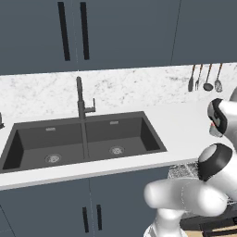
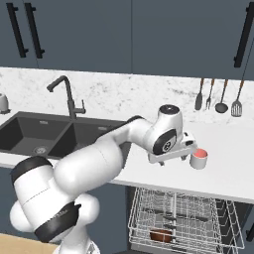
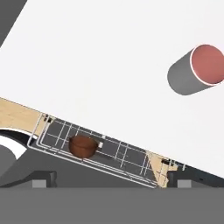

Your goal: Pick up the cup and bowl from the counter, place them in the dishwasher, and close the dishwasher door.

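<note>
From my remote station, the sink (image 2: 49, 136) and its dark tap (image 2: 67, 94) sit at the left of the white counter (image 2: 233, 158). Moving right, my arm reaches across the worktop, the gripper (image 2: 191, 149) hovering just beside the cup (image 2: 199, 159). Its fingers are spread wide and hold nothing. The cup, grey with a red inside, stands upright on the counter well back from the front edge; in the hand view it (image 3: 197, 70) appears off to the upper right. Below the counter edge, the dishwasher's wire rack (image 2: 181, 218) is pulled out, with the brown bowl (image 2: 159, 235) resting in it. Four utensils (image 2: 218, 96) hang on the wall at far right.
</note>
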